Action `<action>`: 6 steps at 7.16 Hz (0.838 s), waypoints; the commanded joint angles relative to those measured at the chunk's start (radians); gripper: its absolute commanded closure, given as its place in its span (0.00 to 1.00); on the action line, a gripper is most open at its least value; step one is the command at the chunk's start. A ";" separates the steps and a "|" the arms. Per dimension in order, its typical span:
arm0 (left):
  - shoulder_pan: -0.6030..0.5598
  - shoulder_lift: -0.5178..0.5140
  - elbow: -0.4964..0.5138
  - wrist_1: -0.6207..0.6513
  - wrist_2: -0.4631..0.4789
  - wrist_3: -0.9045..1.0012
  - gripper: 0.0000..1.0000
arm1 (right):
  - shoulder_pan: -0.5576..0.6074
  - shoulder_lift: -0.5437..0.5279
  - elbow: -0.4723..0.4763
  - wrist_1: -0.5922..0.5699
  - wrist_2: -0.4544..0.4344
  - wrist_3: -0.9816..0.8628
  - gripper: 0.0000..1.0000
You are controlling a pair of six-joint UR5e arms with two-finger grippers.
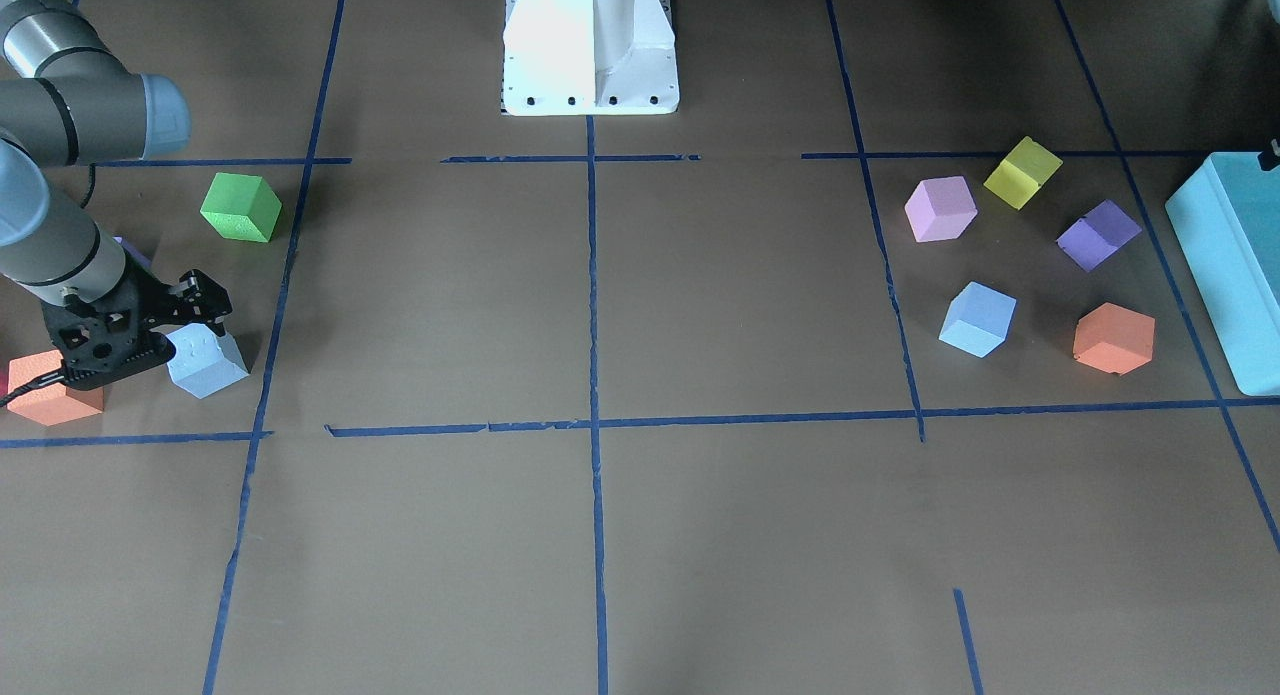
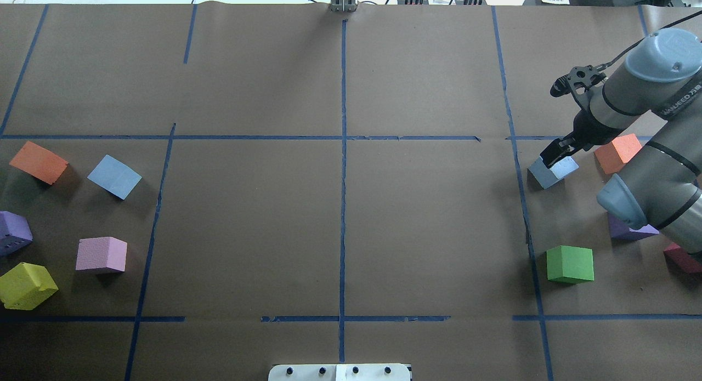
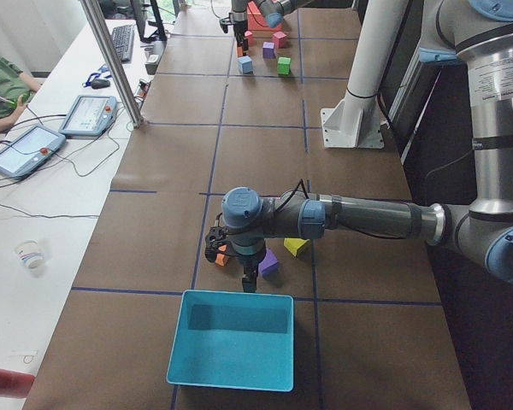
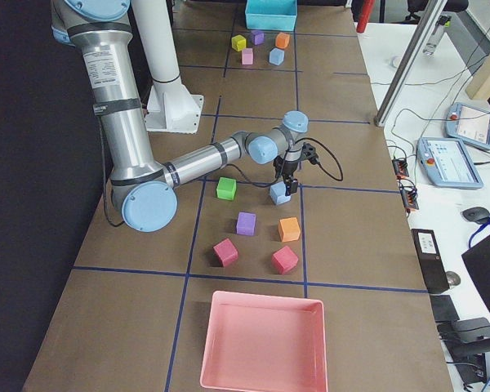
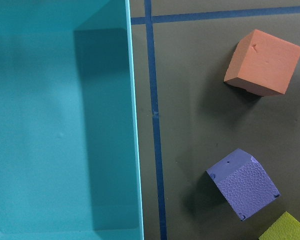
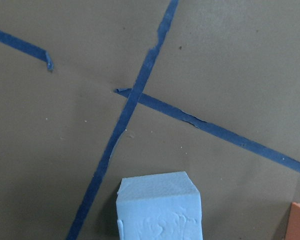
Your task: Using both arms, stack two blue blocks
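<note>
One blue block [image 2: 551,171] rests on the table at the right, also in the front-facing view [image 1: 207,360] and low in the right wrist view [image 6: 159,207]. My right gripper [image 2: 556,153] hangs just over its top with the fingers apart, empty. The other blue block [image 2: 114,176] lies far left, among other cubes, untouched [image 1: 977,319]. My left gripper [image 3: 247,286] points down by the teal box [image 3: 231,342], away from that block. I cannot tell whether it is open or shut.
Near the right gripper lie orange [image 2: 617,152], purple [image 2: 630,230], green [image 2: 570,264] and red [image 2: 683,259] cubes. On the left are orange [image 2: 38,161], purple [image 2: 13,232], pink [image 2: 101,254] and yellow [image 2: 26,285] cubes. A pink tray [image 4: 261,343] sits at the right end.
</note>
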 commanded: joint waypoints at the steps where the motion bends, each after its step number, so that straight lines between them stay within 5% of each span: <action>1: 0.000 0.000 -0.001 0.000 0.000 0.000 0.00 | -0.037 0.000 -0.082 0.051 -0.010 0.000 0.00; 2: 0.000 0.000 -0.001 -0.002 -0.002 0.000 0.00 | -0.042 0.000 -0.137 0.134 -0.010 0.003 0.02; 4: 0.000 0.000 -0.001 -0.002 -0.002 0.000 0.00 | -0.047 0.003 -0.117 0.156 0.000 0.009 0.36; 6: 0.000 0.000 -0.001 -0.002 0.000 0.000 0.00 | -0.041 0.000 -0.077 0.145 0.009 0.011 0.40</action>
